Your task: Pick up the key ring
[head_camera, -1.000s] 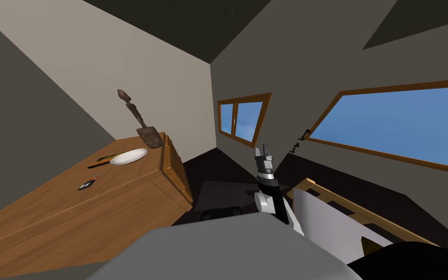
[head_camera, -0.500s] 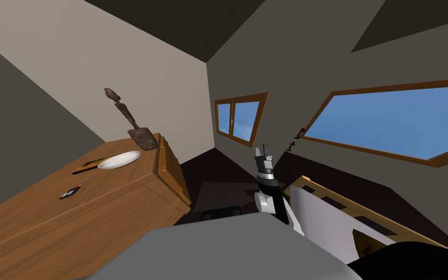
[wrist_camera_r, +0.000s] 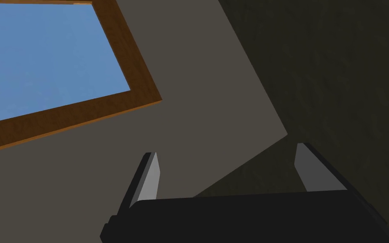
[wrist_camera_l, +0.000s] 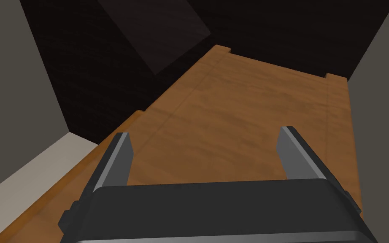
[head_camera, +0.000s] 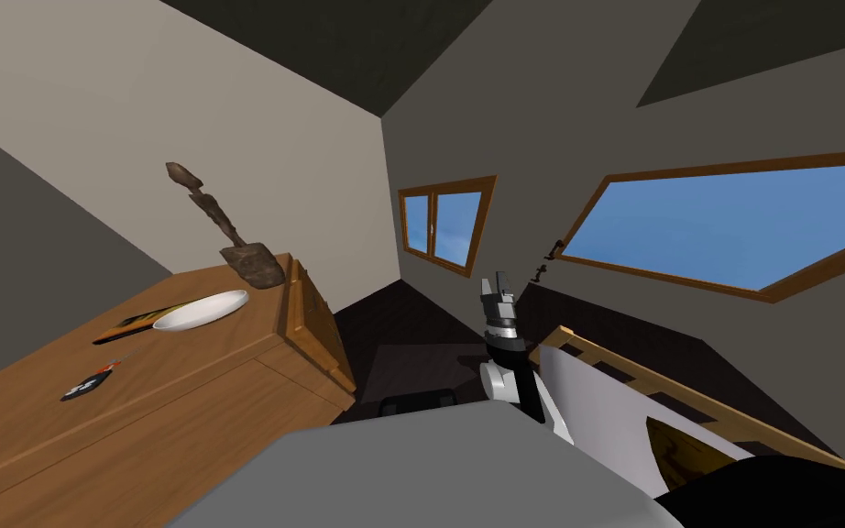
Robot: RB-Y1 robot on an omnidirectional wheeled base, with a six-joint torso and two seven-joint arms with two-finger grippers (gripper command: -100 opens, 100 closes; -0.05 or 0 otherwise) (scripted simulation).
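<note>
Now: an approach step, by my judgement; nothing is grasped yet.
Key ring: the small black-and-red piece (head_camera: 91, 381) that I take for it lies flat on the wooden dresser (head_camera: 182, 367), apart from the white plate (head_camera: 201, 311).
Left gripper (wrist_camera_l: 204, 131): fingers spread wide, empty, over a brown wooden surface.
Right gripper (wrist_camera_r: 226, 151): also spread wide and empty, raised toward the window wall.
Doing it well: bring the base closer, use the left arm, descend from above straddling the piece, and close low against the wood.
</note>
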